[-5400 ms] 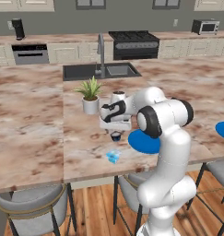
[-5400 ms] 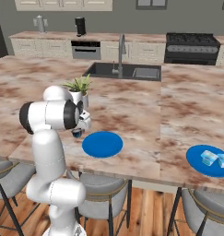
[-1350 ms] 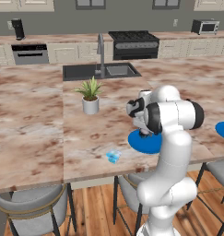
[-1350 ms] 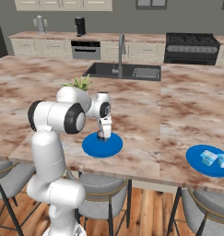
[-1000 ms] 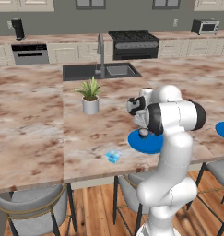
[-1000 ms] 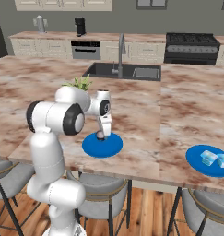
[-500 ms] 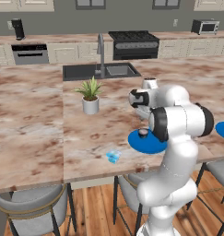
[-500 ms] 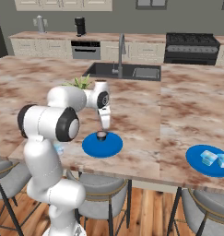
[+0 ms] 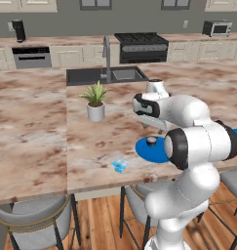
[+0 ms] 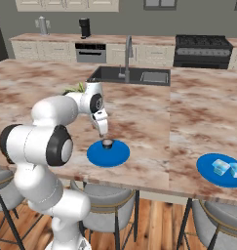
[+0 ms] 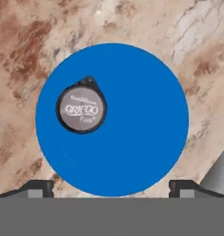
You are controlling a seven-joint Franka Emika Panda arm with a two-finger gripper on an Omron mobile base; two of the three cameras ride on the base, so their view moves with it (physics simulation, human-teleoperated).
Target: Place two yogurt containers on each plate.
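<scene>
We look across the marble island counter (image 10: 198, 112), where the white arm (image 10: 51, 117) reaches over the nearer blue plate (image 10: 115, 157). Our gripper (image 10: 104, 131) hangs just above that plate, its fingers spread wide and holding nothing. One round yogurt container (image 11: 81, 109) with a dark lid stands on the plate, off centre. The farther blue plate (image 10: 210, 177) carries two pale yogurt containers (image 10: 226, 167). Another pale container (image 9: 119, 166) sits on the counter near its edge, well in front of a potted plant (image 9: 95, 100).
</scene>
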